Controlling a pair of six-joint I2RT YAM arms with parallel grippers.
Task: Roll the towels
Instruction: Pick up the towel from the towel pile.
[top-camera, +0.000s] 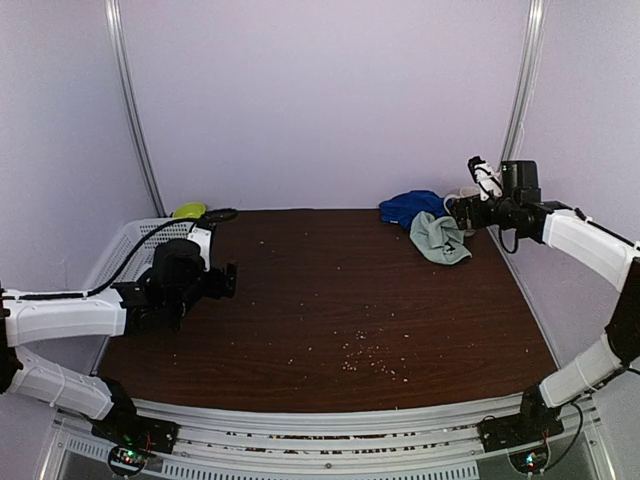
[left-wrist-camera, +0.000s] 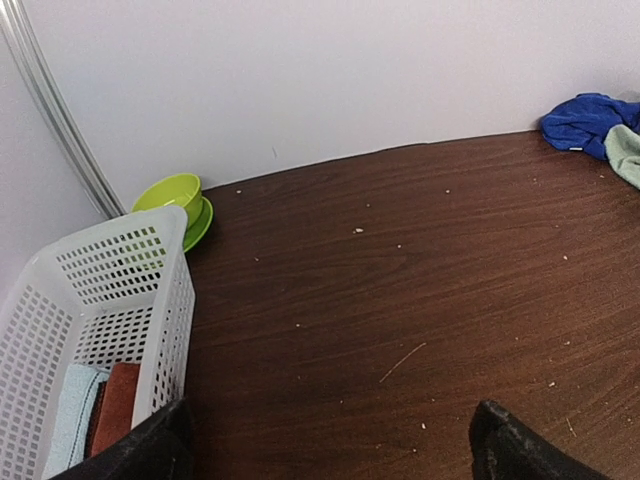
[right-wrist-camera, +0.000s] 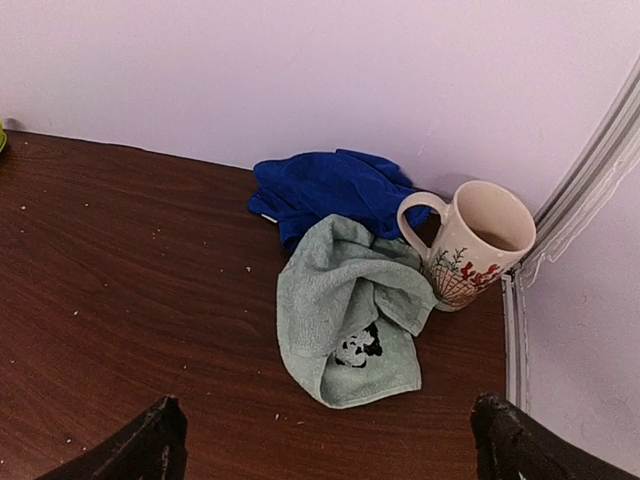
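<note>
Two towels lie crumpled at the table's far right corner. The pale mint-green towel (top-camera: 438, 240) (right-wrist-camera: 340, 310) is bunched up with a small black-and-white picture showing, and its far edge overlaps the royal blue towel (top-camera: 410, 206) (right-wrist-camera: 330, 190) behind it. My right gripper (top-camera: 462, 212) (right-wrist-camera: 330, 445) hovers open just in front of the mint towel, touching nothing. My left gripper (top-camera: 228, 280) (left-wrist-camera: 330, 450) is open over bare table at the left, far from both. The left wrist view catches the blue towel (left-wrist-camera: 585, 120) and the mint towel (left-wrist-camera: 628, 150) at its right edge.
A white patterned mug (right-wrist-camera: 470, 250) stands upright against the mint towel's right side, near the wall and the table's metal edge. A white perforated basket (top-camera: 125, 250) (left-wrist-camera: 100, 260) holding folded cloth sits at far left, with a lime bowl (top-camera: 188, 211) (left-wrist-camera: 172, 195) behind it. Crumbs (top-camera: 365, 360) dot the tabletop.
</note>
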